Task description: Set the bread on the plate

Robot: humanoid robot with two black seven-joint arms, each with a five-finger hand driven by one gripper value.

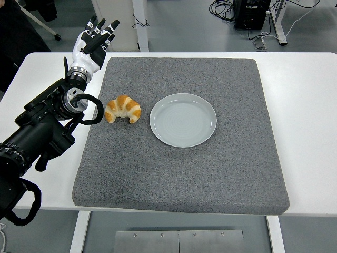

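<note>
Meanwhile the left hand (93,39) hovers far left, fingers apparently extended and grasping nothing; the croissant (123,109) lies just left of the plate (182,119).

A white table (310,132) carries a grey mat (210,174) covering most of its top, edges left bare all round.

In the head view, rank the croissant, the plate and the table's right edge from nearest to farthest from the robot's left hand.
From the left hand:
1. Croissant, on the grey mat's left side.
2. Plate, mid-mat, right of the croissant.
3. Table's right edge, far right.
</note>
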